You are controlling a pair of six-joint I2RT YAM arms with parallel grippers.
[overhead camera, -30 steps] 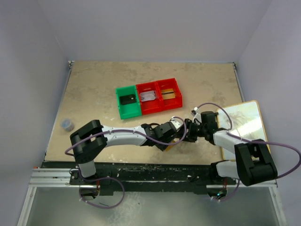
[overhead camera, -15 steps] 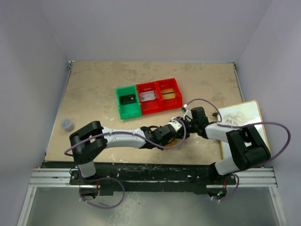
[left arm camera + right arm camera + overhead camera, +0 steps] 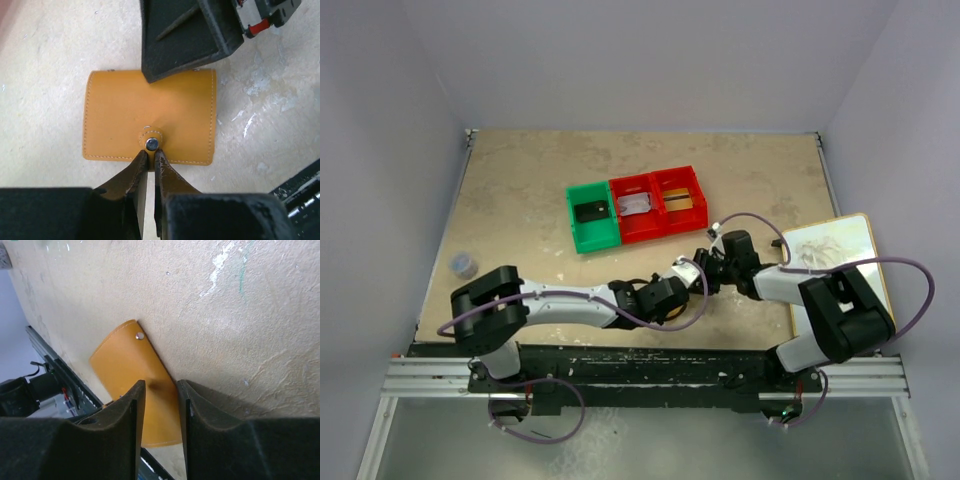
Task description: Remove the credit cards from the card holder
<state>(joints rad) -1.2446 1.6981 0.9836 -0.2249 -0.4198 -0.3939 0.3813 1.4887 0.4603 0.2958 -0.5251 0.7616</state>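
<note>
Lying closed on a scuffed beige tabletop (image 3: pixel 520 190) boxed in by pale lilac walls (image 3: pixel 620 60), the orange wallet (image 3: pixel 120 115) sits toward the front, apart from the green and red bins (image 3: pixel 595 238). The left gripper (image 3: pixel 148 157) is pinched to a slit at its snap; the right gripper (image 3: pixel 159 390), fingers parted, straddles its far edge.

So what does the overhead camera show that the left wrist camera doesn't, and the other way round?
Only overhead: a green bin and two red bins, each holding a card, a white board on the right, and both whole arms. Only the left wrist: the closed orange wallet close up, its metal snap right at the shut left gripper. Both: the table and the right gripper at the wallet's far edge.
</note>
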